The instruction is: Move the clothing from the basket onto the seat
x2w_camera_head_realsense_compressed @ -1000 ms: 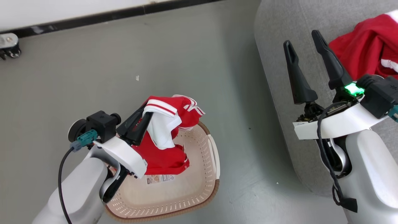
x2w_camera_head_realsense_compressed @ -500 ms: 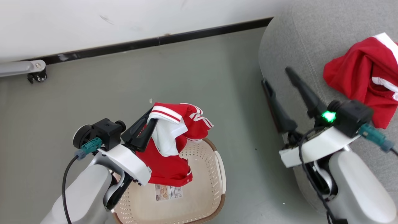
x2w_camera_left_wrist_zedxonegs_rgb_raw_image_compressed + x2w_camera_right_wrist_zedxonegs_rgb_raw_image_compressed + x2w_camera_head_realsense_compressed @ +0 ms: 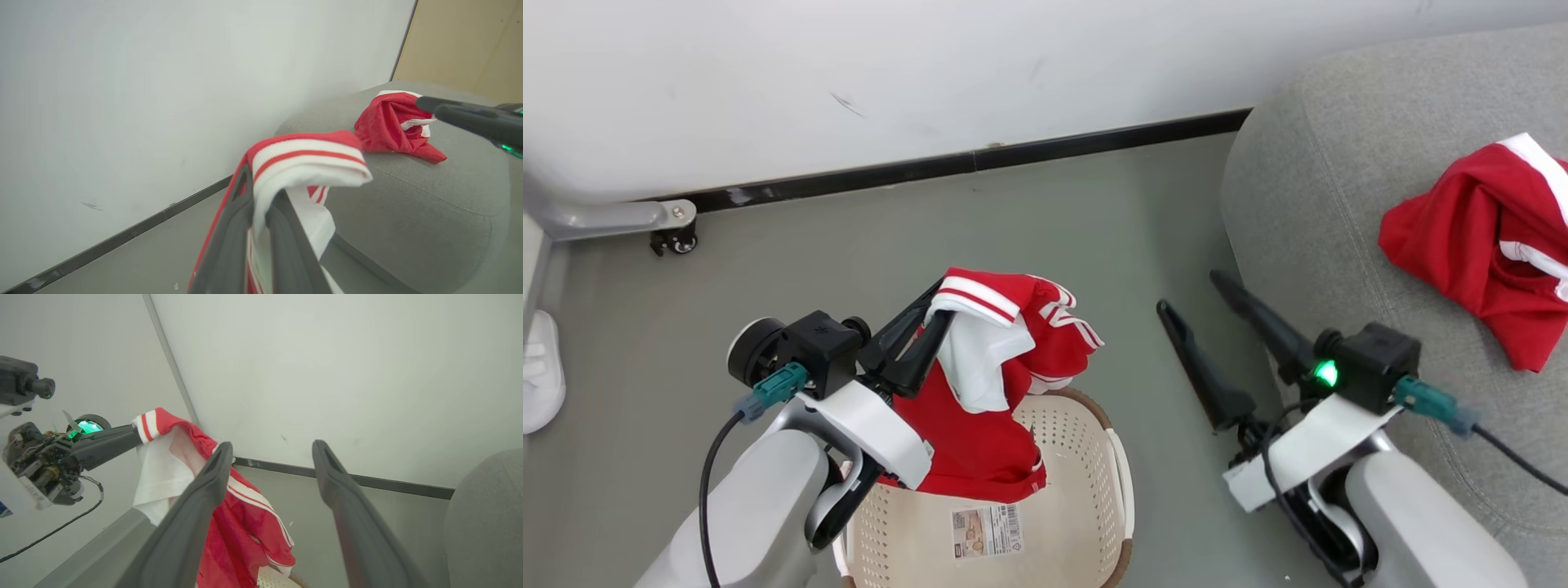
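Floor (image 3: 1013, 212) bears the basket (image 3: 1072, 445), red shorts (image 3: 1045, 343) dangling over it.

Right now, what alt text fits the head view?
The left gripper grips red striped shorts hanging over the cream basket. The right gripper stands open beside the grey seat, where a red jersey lies.
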